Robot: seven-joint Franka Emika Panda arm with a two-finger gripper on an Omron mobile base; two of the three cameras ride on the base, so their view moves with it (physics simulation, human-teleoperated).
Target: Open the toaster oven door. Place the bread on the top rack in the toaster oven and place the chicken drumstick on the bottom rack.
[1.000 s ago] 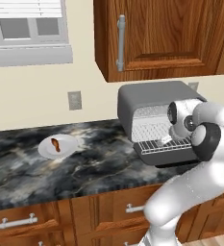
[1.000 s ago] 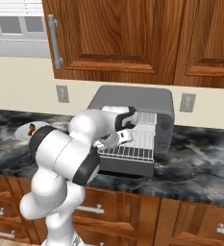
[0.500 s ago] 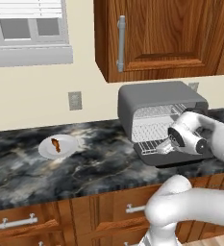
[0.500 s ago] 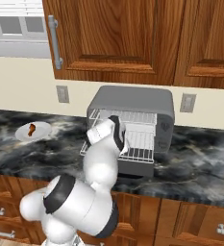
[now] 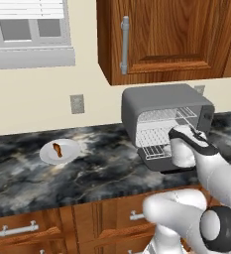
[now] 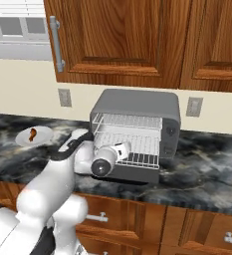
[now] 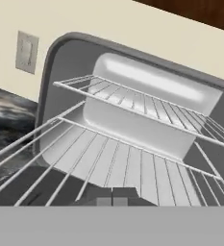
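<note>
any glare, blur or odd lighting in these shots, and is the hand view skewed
Left base view: flat even rendered light, no hard shadows, the drumstick on its plate soft and small. Right base view: mild sheen on the cabinet doors. Hand view: rolled, so the toaster oven tilts; its pale back wall glows bright, the near rack wires look slightly soft.

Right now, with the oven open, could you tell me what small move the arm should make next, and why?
Probably back the shut claw away from the toaster oven and head toward the chicken drumstick on the plate: both racks look bare, and the claw appears to hold nothing.
</note>
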